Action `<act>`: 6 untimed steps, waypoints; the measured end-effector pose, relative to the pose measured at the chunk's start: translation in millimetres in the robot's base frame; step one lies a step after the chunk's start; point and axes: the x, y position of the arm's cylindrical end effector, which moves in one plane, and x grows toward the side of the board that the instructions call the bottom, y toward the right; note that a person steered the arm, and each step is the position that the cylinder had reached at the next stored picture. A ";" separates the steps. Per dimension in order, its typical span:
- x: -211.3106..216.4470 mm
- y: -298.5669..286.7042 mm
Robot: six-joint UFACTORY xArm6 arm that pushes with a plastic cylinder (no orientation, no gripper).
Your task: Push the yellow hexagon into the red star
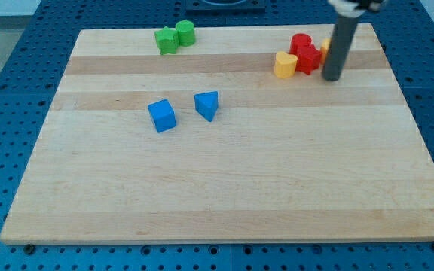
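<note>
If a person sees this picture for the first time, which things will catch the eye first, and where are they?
The dark rod comes down at the view's top right, my tip resting just right of a tight cluster: a red star, a red cylinder and a yellow heart. A sliver of yellow block peeks out from behind the rod. Two green blocks sit at the top edge, and a blue cube and blue triangle lie left of centre.

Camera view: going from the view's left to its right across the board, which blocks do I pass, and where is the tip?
Blue cube → green blocks → blue triangular block → yellow heart-shaped block → red blocks → my tip, just right of the red blocks.
</note>
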 end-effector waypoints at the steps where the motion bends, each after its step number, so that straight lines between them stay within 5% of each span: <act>1: -23.4 68.3; 2: -75.2 80.9; 3: -79.0 30.9; 4: -28.8 32.2; 5: -26.9 43.8; 6: -73.0 49.2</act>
